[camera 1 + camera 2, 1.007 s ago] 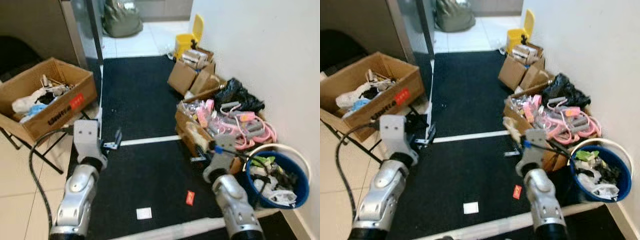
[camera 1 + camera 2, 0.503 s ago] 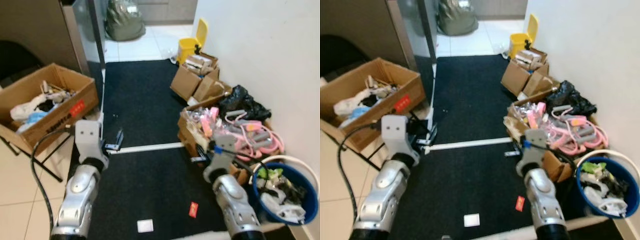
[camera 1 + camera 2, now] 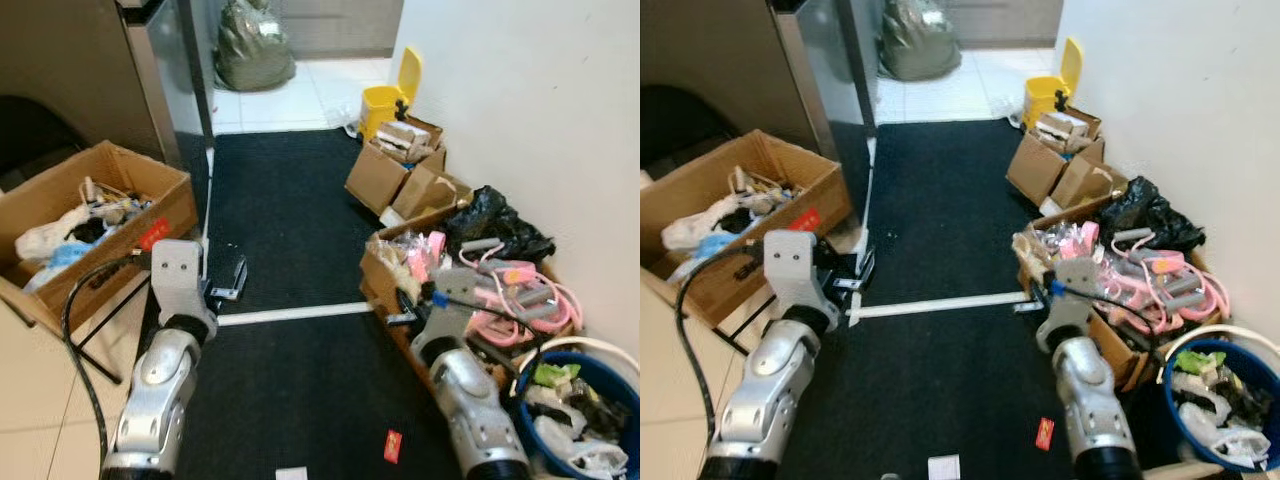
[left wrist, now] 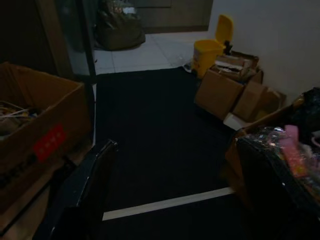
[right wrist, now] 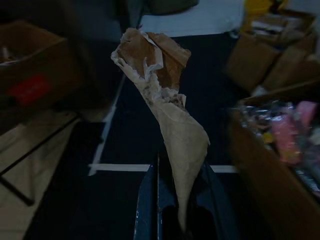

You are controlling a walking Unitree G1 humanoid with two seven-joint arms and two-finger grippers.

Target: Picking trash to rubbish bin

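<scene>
My right gripper (image 5: pixel 180 202) is shut on a crumpled strip of brown paper (image 5: pixel 170 110), which sticks up from between its fingers. In the left eye view it (image 3: pixel 402 316) hangs over the black mat beside the box of pink things. The blue rubbish bin (image 3: pixel 1167 400), full of scraps, stands at the lower right against the wall, to the right of that arm. My left gripper (image 4: pixel 175 192) is open with nothing in it, and it (image 3: pixel 230 282) is held over the mat's left edge. A red scrap (image 3: pixel 391 446) and a white slip (image 3: pixel 943 466) lie on the mat.
A cardboard box of junk (image 3: pixel 90 215) sits on a stand at the left. Along the right wall are a box of pink things (image 3: pixel 480 285), a black bag (image 3: pixel 495 225), small cartons (image 3: pixel 395 170) and a yellow bin (image 3: pixel 385 95). A white tape line (image 3: pixel 295 313) crosses the mat.
The whole view has slid downward, so the camera has moved; the blue bin now sits lower and partly cut off. Both arms keep their pose and the right still holds the paper.
</scene>
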